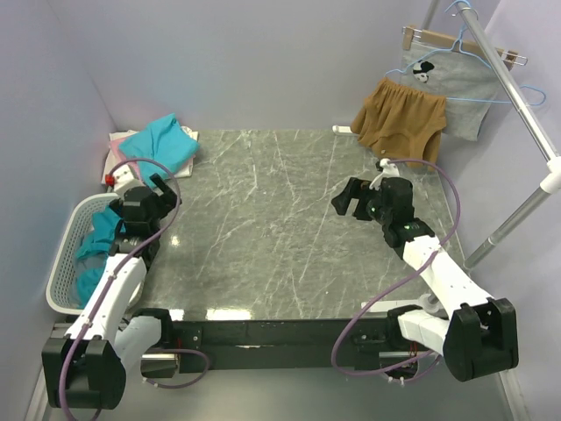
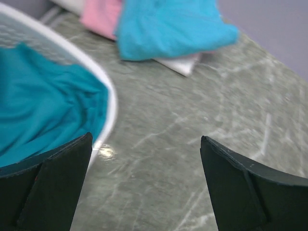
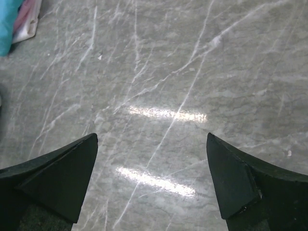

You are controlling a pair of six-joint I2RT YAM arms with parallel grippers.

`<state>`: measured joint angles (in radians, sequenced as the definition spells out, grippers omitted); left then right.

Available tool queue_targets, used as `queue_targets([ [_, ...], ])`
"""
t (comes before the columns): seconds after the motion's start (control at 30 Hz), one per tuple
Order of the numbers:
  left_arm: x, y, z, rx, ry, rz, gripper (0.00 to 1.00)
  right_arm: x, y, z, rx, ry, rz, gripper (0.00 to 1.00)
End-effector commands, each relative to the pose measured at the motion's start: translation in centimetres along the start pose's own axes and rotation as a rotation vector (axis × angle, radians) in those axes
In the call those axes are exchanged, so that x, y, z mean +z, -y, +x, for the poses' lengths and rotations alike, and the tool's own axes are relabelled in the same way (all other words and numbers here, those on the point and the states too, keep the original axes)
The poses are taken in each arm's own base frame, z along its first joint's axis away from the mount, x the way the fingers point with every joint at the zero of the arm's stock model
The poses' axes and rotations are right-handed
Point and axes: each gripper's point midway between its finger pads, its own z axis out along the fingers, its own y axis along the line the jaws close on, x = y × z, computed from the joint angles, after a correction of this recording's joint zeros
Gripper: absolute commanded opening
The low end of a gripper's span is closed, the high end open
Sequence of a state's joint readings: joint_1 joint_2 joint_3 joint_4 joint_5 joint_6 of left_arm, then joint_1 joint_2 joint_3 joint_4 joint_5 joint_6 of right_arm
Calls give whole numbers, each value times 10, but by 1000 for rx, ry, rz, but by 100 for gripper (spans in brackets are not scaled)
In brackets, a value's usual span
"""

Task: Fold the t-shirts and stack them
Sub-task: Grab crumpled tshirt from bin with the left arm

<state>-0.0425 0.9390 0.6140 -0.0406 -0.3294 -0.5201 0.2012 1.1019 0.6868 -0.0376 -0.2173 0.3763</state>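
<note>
Left claw (image 1: 147,186): jaws wide apart, holding nothing, above the right rim of the white basket (image 1: 60,263) at the bench (image 1: 263,237) left edge. Crumpled teal t-shirts (image 1: 95,239) lie in the basket. At the far-left corner, the folded teal t-shirt (image 1: 159,145) lies on the pink t-shirt (image 2: 98,14) and white t-shirt (image 2: 185,65). Right claw (image 1: 348,200): jaws apart, empty, over the bench right of centre.

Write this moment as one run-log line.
left gripper open beside basket | right gripper open above table | teal t-shirt in basket | t-shirt pile far-left corner | nothing held
</note>
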Motion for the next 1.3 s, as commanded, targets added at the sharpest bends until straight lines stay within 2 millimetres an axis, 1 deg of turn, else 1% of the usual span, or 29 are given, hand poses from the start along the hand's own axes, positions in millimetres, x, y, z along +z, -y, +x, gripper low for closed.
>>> queue_targets([
  [0.0,-11,-39,-31,-95,89,-278,99,-7,-29,-25,-36,50,-74,100],
  [0.03,-16,-52,-23,-162,81,-359,99,-7,-31,-24,-37,49,-76,100],
  [0.07,-18,-61,-20,-199,86,-412,99,-6,-31,-23,-40,47,-76,100],
  [0.1,-19,-64,-23,-222,100,-440,99,-4,-34,-20,-43,37,-81,100],
  [0.13,-20,-67,-21,-243,99,-458,100,-4,-34,-18,-42,33,-82,100],
  [0.17,-21,-72,-15,-234,77,-490,99,-2,-35,-17,-45,26,-85,100],
  [0.23,-22,-78,-12,-226,75,-531,99,0,-37,-14,-55,18,-83,100],
  [0.27,-23,-89,-2,-196,45,-584,100,2,-36,-14,-55,15,-78,100],
  [0.3,-24,-93,1,-206,42,-617,99,3,-36,-13,-58,12,-77,100],
  [0.33,-23,-104,6,-176,40,-684,99,4,-37,-14,-56,10,-77,100],
  [0.37,-30,-115,14,-142,11,-745,99,7,-37,-12,-54,1,-78,100],
  [0.4,-30,-118,13,-162,24,-780,99,9,-37,-10,-54,-5,-84,100],
  [0.43,-31,-128,19,-122,15,-848,99,10,-40,-9,-58,-12,-92,100],
  [0.5,-39,-140,26,-125,6,-942,99,16,-40,-4,-58,-32,-86,100],
  [0.53,-38,-147,33,-102,-12,-990,99,17,-43,-4,-63,-35,-91,100],
  [0.57,-41,-151,33,-93,2,-1027,99,21,-42,0,-62,-55,-81,100],
  [0.6,-44,-154,32,-100,5,-1061,100,23,-43,1,-63,-62,-80,100],
  [0.63,-42,-156,36,-76,-9,-1083,99,24,-46,0,-68,-62,-83,100],
  [0.67,-43,-158,36,-62,-8,-1098,100,27,-48,4,-73,-76,-78,100],
  [0.7,-42,-158,35,-90,14,-1111,99,28,-49,5,-75,-78,-74,100],
  [0.73,-48,-161,37,-69,2,-1141,100,29,-53,4,-79,-78,-79,100],
  [0.87,-44,-152,24,-77,9,-1105,99,36,-63,14,-97,-115,-85,100],
  [0.93,-51,-148,13,-122,40,-1090,99,39,-67,13,-103,-118,-83,100],
  [1.03,-66,-145,0,-205,88,-1063,100,44,-75,20,-117,-145,-92,100],
  [1.1,-76,-148,0,-248,108,-1063,100,46,-79,26,-128,-167,-97,100],
  [1.13,-82,-148,-4,-285,124,-1048,99,48,-82,25,-135,-168,-100,100],
  [1.2,-89,-149,-3,-313,134,-1041,100,50,-83,32,-150,-196,-95,100],
  [1.23,-93,-149,-5,-336,145,-1028,99,51,-86,30,-162,-194,-91,100],
  [1.27,-94,-148,-6,-340,145,-1018,100,53,-84,36,-174,-215,-80,100],
])
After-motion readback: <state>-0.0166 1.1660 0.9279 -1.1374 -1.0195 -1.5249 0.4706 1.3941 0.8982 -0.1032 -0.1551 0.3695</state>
